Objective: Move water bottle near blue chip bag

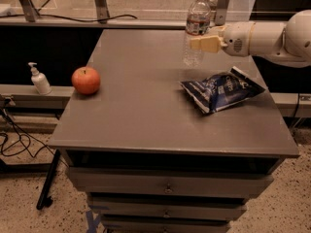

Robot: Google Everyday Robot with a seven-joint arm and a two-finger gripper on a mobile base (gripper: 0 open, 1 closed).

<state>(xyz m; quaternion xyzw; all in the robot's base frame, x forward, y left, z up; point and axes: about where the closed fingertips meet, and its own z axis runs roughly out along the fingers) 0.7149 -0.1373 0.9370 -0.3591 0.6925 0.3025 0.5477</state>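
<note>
The water bottle is a tall clear bottle with a white cap and a pale label band. It is held upright toward the back right of the grey table. My gripper reaches in from the right on a white arm and is shut on the bottle's middle. The blue chip bag lies crumpled on the table just in front and to the right of the bottle, a short gap apart.
A red apple sits at the table's left edge. A small white pump bottle stands on a ledge left of the table. Cables lie on the floor at left. Drawers are below the tabletop.
</note>
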